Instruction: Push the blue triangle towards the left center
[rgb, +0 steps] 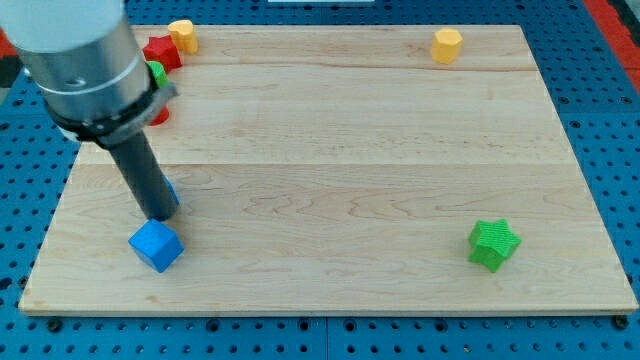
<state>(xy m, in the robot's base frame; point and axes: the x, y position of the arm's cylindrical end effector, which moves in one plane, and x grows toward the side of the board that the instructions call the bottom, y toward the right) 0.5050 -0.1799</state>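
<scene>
Wooden board (340, 150) lies on a blue pegboard table (600, 90). My tip (160, 215) sits near the board's left edge, a bit below mid-height. It is a bare rod, no jaws, holds nothing. A sliver of blue (172, 196) peeks out just right of the rod's lower end, touching it or very close; likely the blue triangle, but its shape is mostly hidden behind the rod. A blue cube (155, 245) lies just below the tip, touching it or very nearly, near the lower left corner. A green star block (493, 243) sits at the lower right, well apart from the tip. A yellow block (447, 45) is at the top right edge. Top left cluster: a yellow block (182, 35), a red block (160, 52), a green block (156, 73) and a second red piece (158, 115), partly hidden by the arm's grey housing (80, 60); shapes unclear.
</scene>
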